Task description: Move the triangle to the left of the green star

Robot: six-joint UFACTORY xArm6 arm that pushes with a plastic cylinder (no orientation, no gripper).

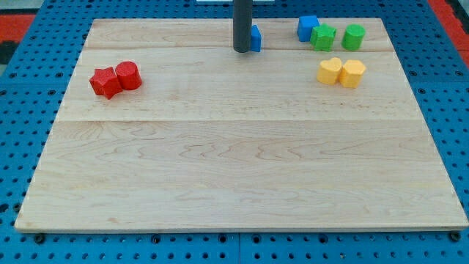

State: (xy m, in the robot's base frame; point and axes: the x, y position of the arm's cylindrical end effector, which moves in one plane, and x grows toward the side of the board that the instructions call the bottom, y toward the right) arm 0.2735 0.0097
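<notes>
Triangle first: I take the small blue block (256, 38) near the top edge of the wooden board (242, 169), about the middle, to be the triangle. My rod hides part of it, so I cannot be sure of its shape.

My tip (241, 50) is right against that block, on its left side. I have no jaws at all, only a straight dark rod, so nothing can open or close.

The green star (322, 37) sits toward the top right corner. It is to the right of the blue block, with bare wood between them. A blue cube (307, 27) touches the star on its upper left, and a green round block (354, 36) is just beside the star on its right. Two yellow blocks (341, 72) sit side by side a little below them. Two red blocks (115, 78) sit together near the left edge, far from all this.

What matters most is this: the star lies to the right of the triangle, and my tip is on the triangle's left. So I think a push to the right, along the top edge, is what comes next. I think I should stop before the triangle bumps the blue cube or the star.
</notes>
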